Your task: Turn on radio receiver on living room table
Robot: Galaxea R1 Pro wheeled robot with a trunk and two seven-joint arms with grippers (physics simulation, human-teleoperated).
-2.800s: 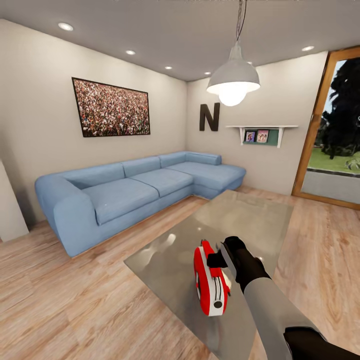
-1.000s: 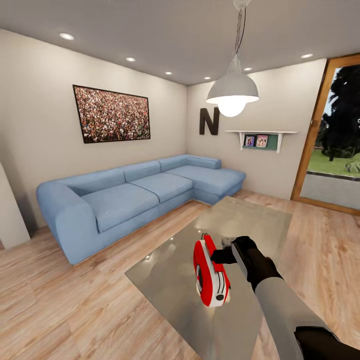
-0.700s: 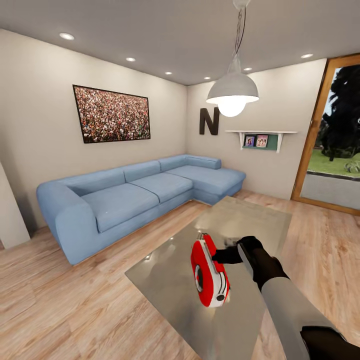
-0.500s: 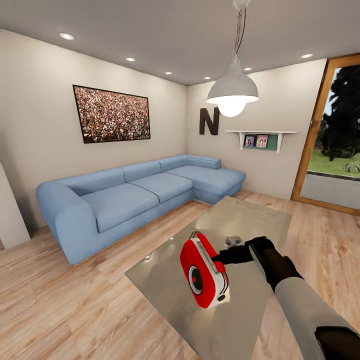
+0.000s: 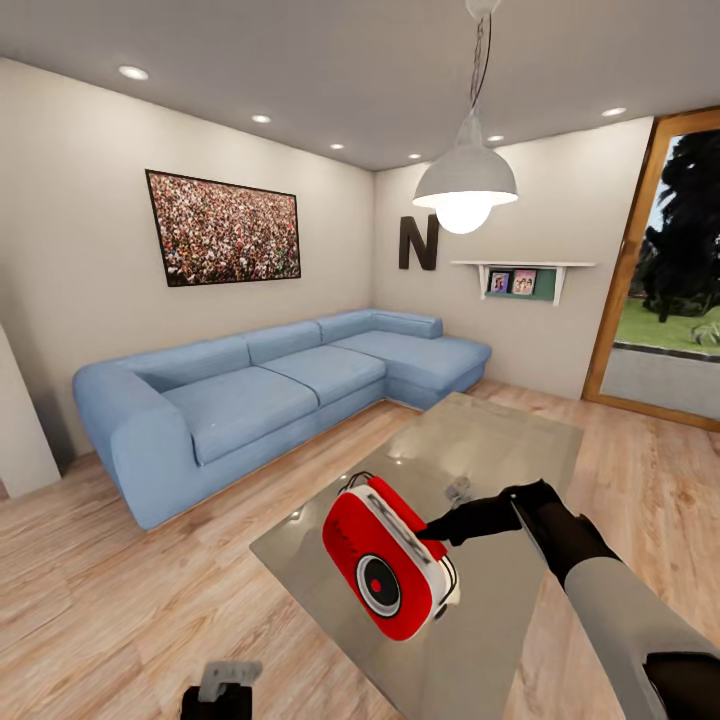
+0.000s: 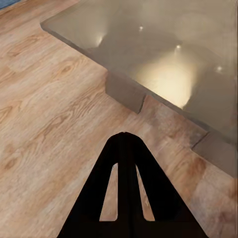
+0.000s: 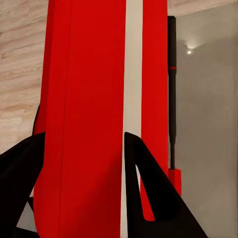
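In the head view the red radio receiver [image 5: 385,562] hangs tilted over the near part of the glass table [image 5: 490,435]. Its round dial [image 5: 378,585] faces me. My right gripper [image 5: 432,532] is shut on its white-banded edge from the right. The right wrist view looks along that red and white edge [image 7: 99,99], with a black finger [image 7: 148,188] on each side and a thin black antenna beside it. My left gripper [image 5: 226,682] rises at the bottom edge of the head view. In its own wrist view it [image 6: 124,136] is shut, over the wood floor by the table's corner [image 6: 124,94].
A blue corner sofa [image 5: 270,385] runs along the left and back walls. A white pendant lamp [image 5: 465,180] hangs above the table. Glass doors [image 5: 675,290] stand at the right. Light wood floor [image 5: 130,610] surrounds the table.
The radio has swung round from edge-on until its dial faces me, and sits further left. My right wrist has moved right. The left gripper has come up into the bottom of the view.
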